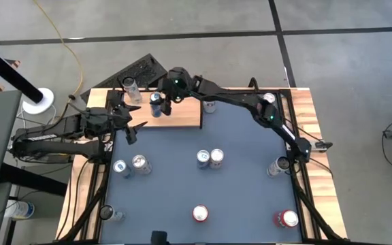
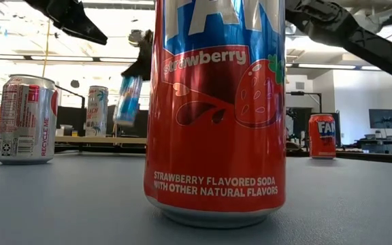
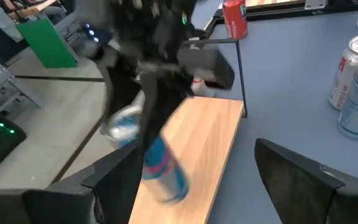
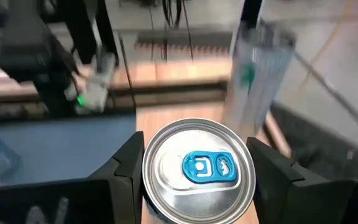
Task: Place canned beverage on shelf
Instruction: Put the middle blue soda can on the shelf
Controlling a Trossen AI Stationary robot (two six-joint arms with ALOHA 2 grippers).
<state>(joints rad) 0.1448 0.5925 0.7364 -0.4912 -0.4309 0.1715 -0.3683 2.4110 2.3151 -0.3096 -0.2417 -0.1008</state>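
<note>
A strawberry soda can (image 2: 215,109) stands nearest on the surface (image 1: 237,184). Beyond it, over the shelf (image 1: 182,116), the right pincer (image 4: 194,171) grips the blue can (image 1: 156,104), tilted off upright. Left pincer (image 1: 133,129) open beside the shelf.

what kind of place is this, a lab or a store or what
Most likely a robotics lab or workshop. Two robot arms work over a blue table scattered with soda cans, on a bare concrete floor; behind it are desks with a monitor under ceiling strip lights.
</note>
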